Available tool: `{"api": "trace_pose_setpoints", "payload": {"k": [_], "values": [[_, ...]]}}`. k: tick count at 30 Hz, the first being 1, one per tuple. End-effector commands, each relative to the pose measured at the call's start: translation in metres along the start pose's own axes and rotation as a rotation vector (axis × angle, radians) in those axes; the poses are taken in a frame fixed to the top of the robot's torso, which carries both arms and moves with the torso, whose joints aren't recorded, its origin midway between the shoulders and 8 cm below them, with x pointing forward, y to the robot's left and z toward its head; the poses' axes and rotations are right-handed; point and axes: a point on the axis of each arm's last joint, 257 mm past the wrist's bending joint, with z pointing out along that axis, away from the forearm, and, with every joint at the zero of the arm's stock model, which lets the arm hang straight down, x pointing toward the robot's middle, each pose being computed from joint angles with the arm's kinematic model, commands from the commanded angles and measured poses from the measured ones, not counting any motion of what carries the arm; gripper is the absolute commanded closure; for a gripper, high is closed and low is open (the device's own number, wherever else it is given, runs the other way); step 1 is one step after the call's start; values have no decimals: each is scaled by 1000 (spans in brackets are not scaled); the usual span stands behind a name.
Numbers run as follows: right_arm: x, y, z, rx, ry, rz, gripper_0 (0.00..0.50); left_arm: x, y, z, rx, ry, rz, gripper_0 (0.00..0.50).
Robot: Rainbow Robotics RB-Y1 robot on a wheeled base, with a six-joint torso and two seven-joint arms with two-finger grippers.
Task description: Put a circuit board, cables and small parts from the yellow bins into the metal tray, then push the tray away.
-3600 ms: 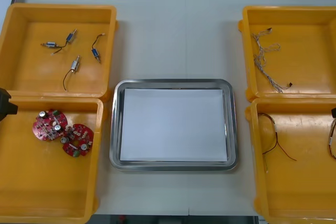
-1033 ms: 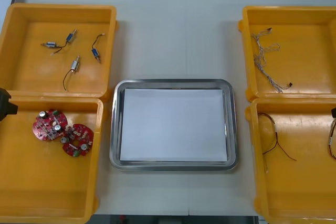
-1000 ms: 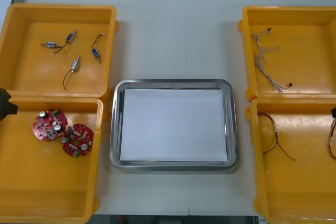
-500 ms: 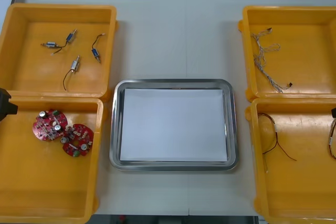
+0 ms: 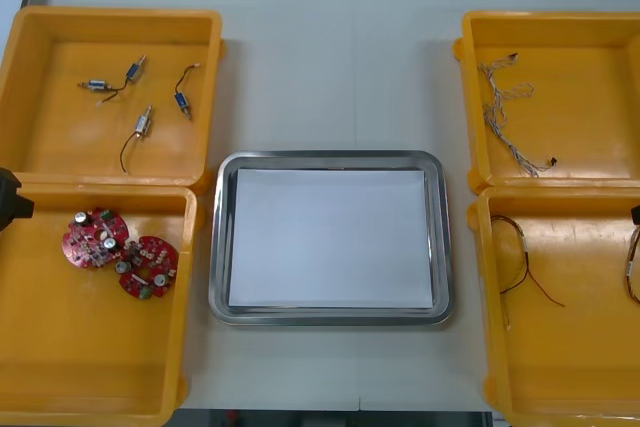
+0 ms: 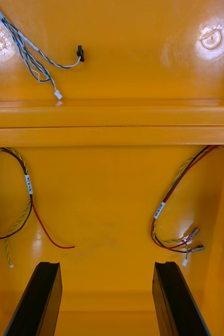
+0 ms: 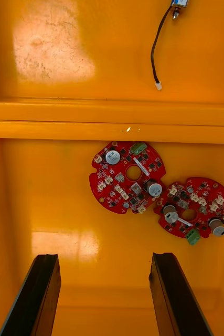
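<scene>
Jaws apart on both, the left gripper is being held over two boards in a bin, the right gripper over red-and-yellow cables. The tray is being flanked by bins.

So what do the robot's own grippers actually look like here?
Both look alike. The left gripper, over the circuit board bin, and the right gripper, over the cable bin, each have two flat, plain black fingers with squared tips, unmarked.
</scene>
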Motion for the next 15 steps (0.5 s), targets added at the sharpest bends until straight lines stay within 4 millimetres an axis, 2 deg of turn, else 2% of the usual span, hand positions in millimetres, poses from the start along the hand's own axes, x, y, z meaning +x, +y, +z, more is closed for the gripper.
{"api": "trace_pose_setpoints", "payload": {"k": [1, 6, 7, 15], "values": [[1, -4, -4, -4, -15, 51, 0, -1, -2, -4, 7, -26, 61, 0], [1, -4, -4, -4, -15, 51, 0, -1, -2, -4, 7, -26, 61, 0], [1, -4, -4, -4, -15, 51, 0, 22, -2, 10, 16, 44, 44, 0], [1, -4, -4, -4, -15, 51, 0, 26, 0, 12, -2, 59, 40, 0]]}}
